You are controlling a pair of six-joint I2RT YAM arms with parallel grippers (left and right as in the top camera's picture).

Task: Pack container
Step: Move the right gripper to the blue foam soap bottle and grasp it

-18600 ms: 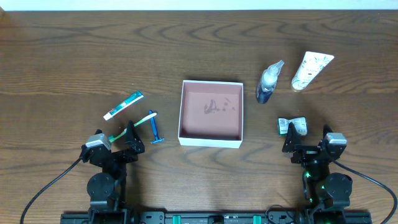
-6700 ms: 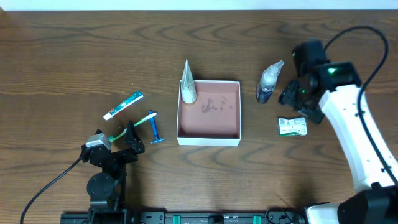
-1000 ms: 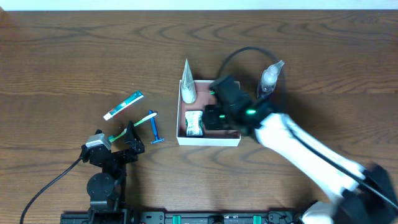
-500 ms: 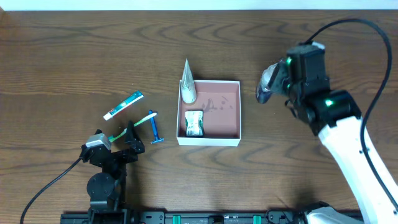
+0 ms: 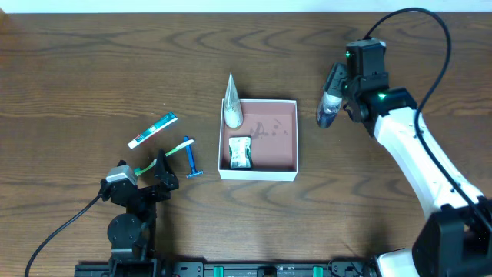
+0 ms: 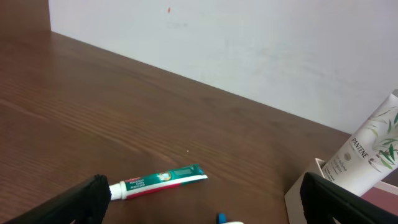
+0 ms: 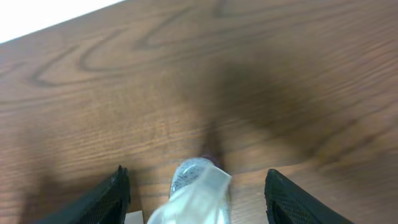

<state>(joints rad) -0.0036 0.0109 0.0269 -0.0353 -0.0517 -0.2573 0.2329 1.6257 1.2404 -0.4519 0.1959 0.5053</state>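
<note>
Container [image 5: 277, 146] now holds the green packet [image 5: 241, 152], and the right tool [image 7: 196, 196], jaws spread, has swung over the bottle [image 5: 329, 111], likely next.

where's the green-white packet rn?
Overhead view: green-white packet lies inside the container, left half, by the near wall, with the Pantene tube at the far-left corner.

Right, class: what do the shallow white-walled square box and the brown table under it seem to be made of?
The shallow white-walled square box: probably thin cardboard, matt; its walls are thin, its reddish-brown floor dull. The brown table: wood or wood-look laminate, low sheen; curving grain lines run across it.
</note>
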